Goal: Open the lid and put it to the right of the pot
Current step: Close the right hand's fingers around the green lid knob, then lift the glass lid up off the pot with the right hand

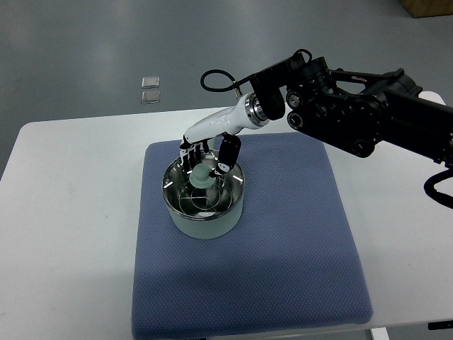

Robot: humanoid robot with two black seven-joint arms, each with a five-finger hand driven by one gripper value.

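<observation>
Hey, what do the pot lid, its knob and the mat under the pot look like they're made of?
Lid: seemingly clear glass with a shiny metal rim, since it reflects light. Knob: pale green, matte, possibly plastic or silicone. Mat: blue-grey woven fabric or foam, with dotted texture.

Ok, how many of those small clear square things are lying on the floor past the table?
2. Both clear squares sit on the grey floor beyond the table's far edge, upper left of the pot: one farther away, the other just nearer, almost touching. None seems hidden.
</observation>
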